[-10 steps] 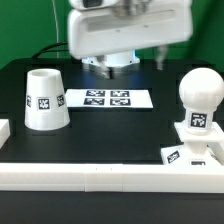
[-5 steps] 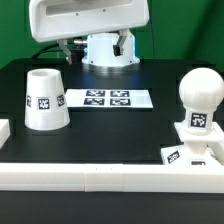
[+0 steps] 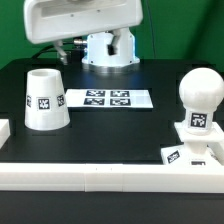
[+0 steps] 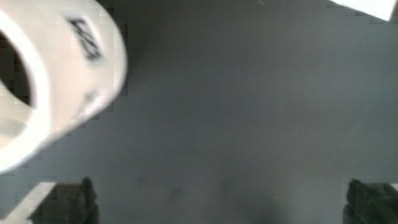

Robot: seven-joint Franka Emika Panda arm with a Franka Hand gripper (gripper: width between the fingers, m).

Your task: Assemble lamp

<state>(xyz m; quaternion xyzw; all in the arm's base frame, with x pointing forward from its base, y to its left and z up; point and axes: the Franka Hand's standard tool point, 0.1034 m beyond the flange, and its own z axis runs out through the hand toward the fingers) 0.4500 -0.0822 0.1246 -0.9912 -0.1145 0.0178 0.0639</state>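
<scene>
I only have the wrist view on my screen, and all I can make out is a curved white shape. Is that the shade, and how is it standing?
Observer: Yes, that is the shade. In the exterior view it stands upright with its wider end on the table, at that view's left, beside the marker board.
Operator: Where is the bulb?
Observer: The bulb is at the exterior view's right. It stands upright, apparently on the base block.
Operator: Is the arm over it?
Observer: No. The arm hangs at the back, toward the shade's side.
</scene>
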